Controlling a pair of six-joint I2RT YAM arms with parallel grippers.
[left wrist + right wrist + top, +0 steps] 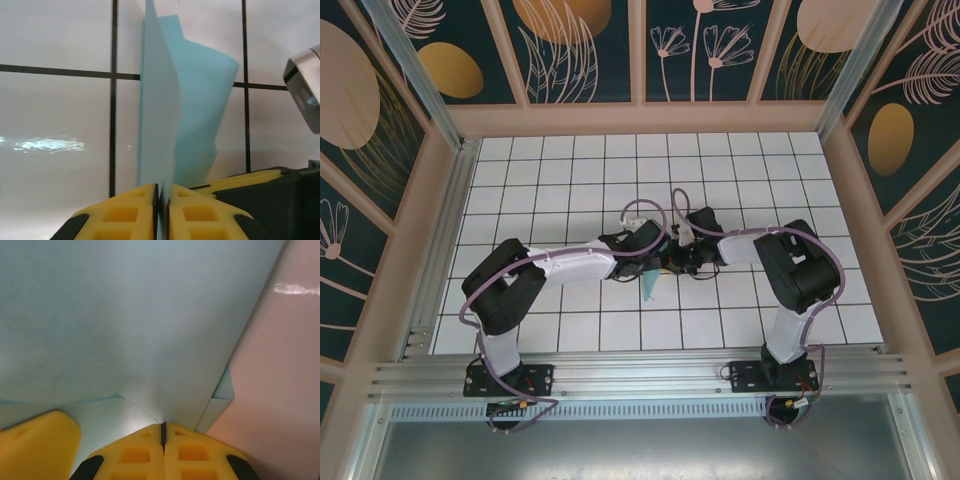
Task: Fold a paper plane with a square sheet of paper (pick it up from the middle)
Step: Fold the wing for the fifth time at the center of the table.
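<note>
The square sheet of paper (195,95) is light teal and folded into several layers; I cannot tell whether it has the shape of a paper plane. In the left wrist view it stands up from between my left gripper (162,188), whose yellow jaws are slightly open around its lower edge. My right gripper (163,425) is shut, with a crease of the paper (125,315) running into its tips. From above, both grippers meet at the table's middle, left (658,256) and right (680,262), with the paper (650,287) hanging below them.
A white gridded table (570,180) lies under the arms, walled by wooden frames and patterned panels. The right gripper's body (302,90) sits close beside the paper. One left finger (35,440) shows at the lower left of the right wrist view.
</note>
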